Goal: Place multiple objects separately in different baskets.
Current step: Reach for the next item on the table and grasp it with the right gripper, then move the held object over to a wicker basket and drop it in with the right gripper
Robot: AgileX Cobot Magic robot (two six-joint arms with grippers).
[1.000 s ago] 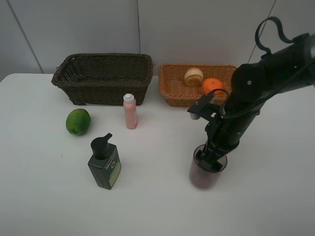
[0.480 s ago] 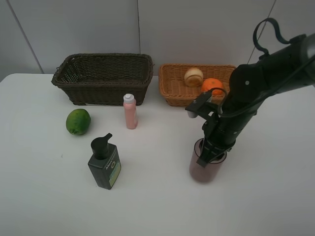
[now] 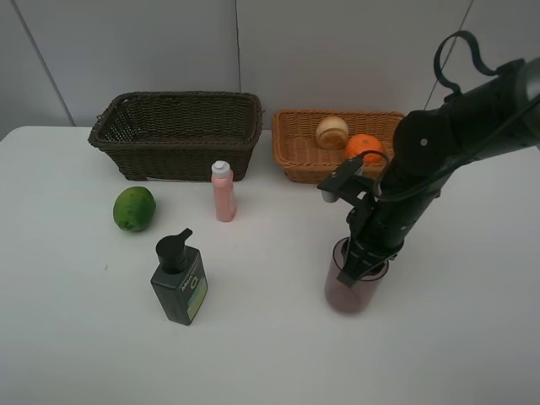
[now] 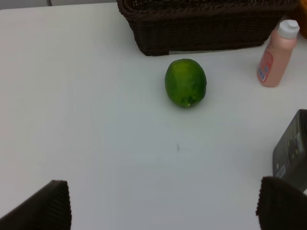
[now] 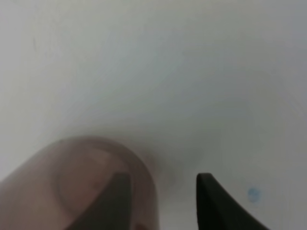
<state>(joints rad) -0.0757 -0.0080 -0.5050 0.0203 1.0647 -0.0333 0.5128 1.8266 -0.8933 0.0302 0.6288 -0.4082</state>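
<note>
My right gripper (image 3: 364, 263) is shut on the rim of the translucent purplish cup (image 3: 350, 291), one finger inside and one outside, as the right wrist view shows (image 5: 72, 182). The orange (image 3: 364, 147) and the pale tan, onion-like thing (image 3: 332, 131) lie in the light tan basket (image 3: 295, 160). The dark brown basket (image 3: 177, 135) holds nothing that shows. The green fruit (image 3: 134, 208), the pink bottle (image 3: 223, 192) and the dark green pump bottle (image 3: 179, 283) stand on the table in front of it. My left gripper (image 4: 163, 211) is open, near the green fruit (image 4: 185, 82), and out of the high view.
The white table (image 3: 270, 354) runs to a grey wall behind the baskets. In the left wrist view the pink bottle (image 4: 276, 55) stands by the dark basket (image 4: 206, 24), and the pump bottle (image 4: 292, 148) is at the picture's edge.
A second ago the cup was slightly lower in the high view and my right gripper was open; the gripper closed on the rim and the cup shifted a little up, then held still.
</note>
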